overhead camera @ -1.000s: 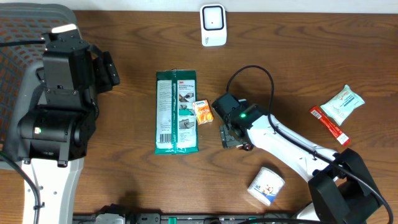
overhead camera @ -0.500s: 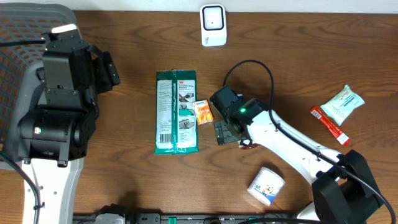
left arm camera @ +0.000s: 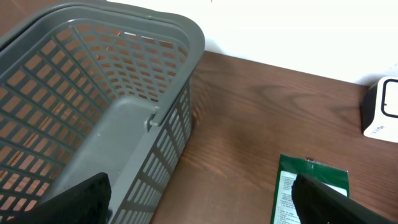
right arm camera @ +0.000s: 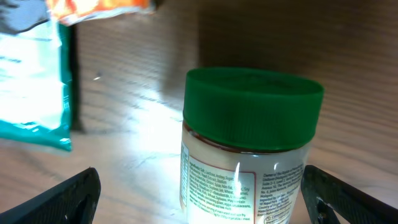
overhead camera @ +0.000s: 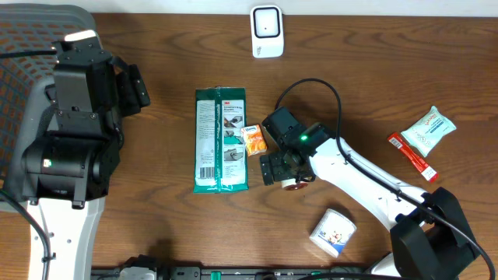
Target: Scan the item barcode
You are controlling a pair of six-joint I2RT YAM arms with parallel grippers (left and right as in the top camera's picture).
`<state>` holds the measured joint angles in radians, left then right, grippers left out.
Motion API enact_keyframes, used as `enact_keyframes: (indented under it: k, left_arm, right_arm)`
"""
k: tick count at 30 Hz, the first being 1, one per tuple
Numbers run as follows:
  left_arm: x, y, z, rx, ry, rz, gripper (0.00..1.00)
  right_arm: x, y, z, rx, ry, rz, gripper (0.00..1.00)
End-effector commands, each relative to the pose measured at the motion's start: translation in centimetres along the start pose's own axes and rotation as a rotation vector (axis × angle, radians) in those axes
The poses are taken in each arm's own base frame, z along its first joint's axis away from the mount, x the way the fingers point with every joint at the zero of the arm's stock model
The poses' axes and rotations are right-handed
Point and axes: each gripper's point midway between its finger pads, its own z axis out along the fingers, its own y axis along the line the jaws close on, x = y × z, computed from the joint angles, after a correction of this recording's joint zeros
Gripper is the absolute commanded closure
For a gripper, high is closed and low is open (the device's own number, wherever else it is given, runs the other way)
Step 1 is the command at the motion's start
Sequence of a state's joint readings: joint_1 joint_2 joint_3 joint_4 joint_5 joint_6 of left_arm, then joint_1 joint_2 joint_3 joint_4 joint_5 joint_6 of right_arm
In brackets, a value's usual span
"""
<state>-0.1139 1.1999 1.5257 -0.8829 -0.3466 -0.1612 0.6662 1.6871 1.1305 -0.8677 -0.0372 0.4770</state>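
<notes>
My right pincer [overhead camera: 274, 168]: released, fingers wide either side of the green-lidded jar [right arm camera: 249, 143], not touching it. Jar sits mid-surface, just right of the green packet [overhead camera: 222, 140] and near the small orange packet [overhead camera: 254, 138], well apart from the white scanner [overhead camera: 266, 31] at the far edge. My left pincer [left arm camera: 199, 205]: released, empty, by the grey basket [left arm camera: 93, 93] at the left.

Dark wood table [overhead camera: 171, 47]. Far centre: white scanner [overhead camera: 266, 31]. Centre: green wipes pack [overhead camera: 221, 140] lying flat, long side running near to far. Small orange packet [overhead camera: 254, 138] just beside its right edge. Right of these, green-lidded jar [right arm camera: 249, 143] lying on its side. Near right: white tub [overhead camera: 333, 232]. Right edge: white-green pouch [overhead camera: 430, 131], with red stick packet [overhead camera: 412, 155] just beside it. Left: grey basket [left arm camera: 168, 149].
</notes>
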Motion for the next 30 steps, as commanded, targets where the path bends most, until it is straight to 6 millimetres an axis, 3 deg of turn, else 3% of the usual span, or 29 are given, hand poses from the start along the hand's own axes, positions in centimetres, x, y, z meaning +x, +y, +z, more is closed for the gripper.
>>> enact_keyframes:
  k: [1,10,17,24,30]
  left_arm:
    - [-0.3,0.3,-0.1,-0.014,-0.008,-0.013,0.08]
    - [-0.3,0.3,-0.1,-0.014,-0.008,-0.013,0.08]
    - [-0.3,0.3,-0.1,-0.014,-0.008,-0.012,0.08]
    - [-0.3,0.3,-0.1,-0.014,-0.008,-0.012,0.08]
    - [-0.3,0.3,-0.1,-0.014,-0.008,-0.012,0.08]
  right_arm:
    - [-0.2,1.7,-1.1,-0.086,-0.005,-0.021,0.03]
    - [-0.8,2.6,-1.7,-0.125,-0.033,-0.022,0.06]
    - [-0.6,4.8,-3.1,-0.243,-0.036,-0.040,0.07]
    - [0.0,5.9,-3.2,-0.263,-0.029,-0.072,0.06]
    - [-0.5,5.2,-3.2,-0.213,-0.061,-0.072,0.05]
